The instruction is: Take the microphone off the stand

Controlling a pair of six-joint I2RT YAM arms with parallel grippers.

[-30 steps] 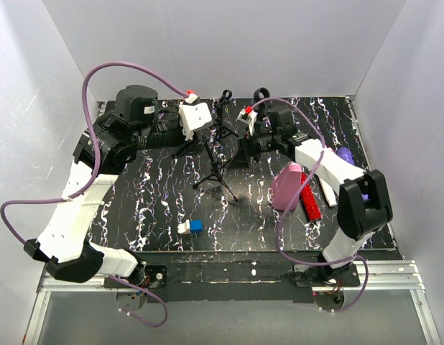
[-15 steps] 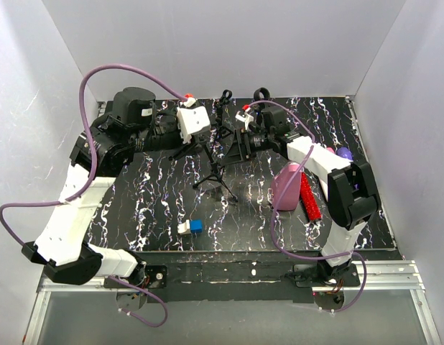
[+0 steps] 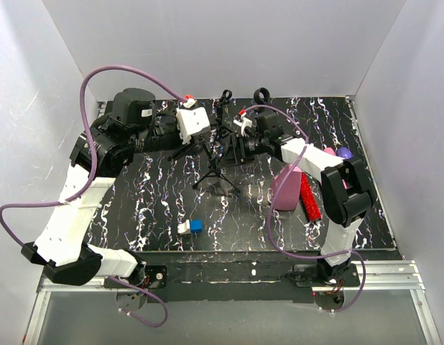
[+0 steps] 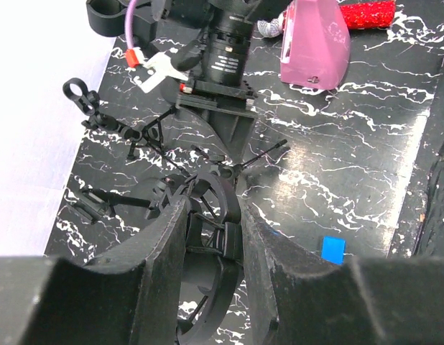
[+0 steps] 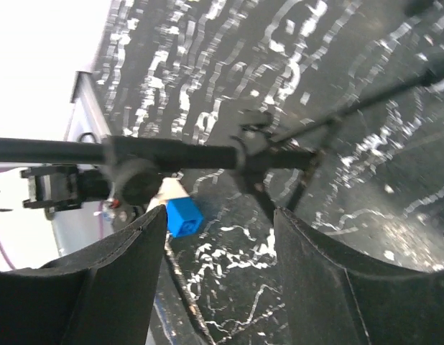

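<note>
Right pincer (image 5: 220,212) gapes beside stand (image 5: 193,153), elbow (image 3: 344,190) bent.

1. Gap of my right gripper (image 5: 220,215): jaws apart, free. The stand (image 5: 193,154) lays its black rod across just ahead of the tips.
2. Gap of my left gripper (image 4: 213,219): filled by the stand's black ring, no room left.
3. Tripod legs: splayed between my 2 arms, barring low passes there.
4. Pink case (image 3: 287,185) and red microphone (image 3: 309,195): side by side, just beside my right forearm.
5. Blue block (image 3: 195,226): near the front edge, open mat (image 3: 150,194) around it.
6. Walls (image 3: 207,50): 3, enclosing left, right and back.
</note>
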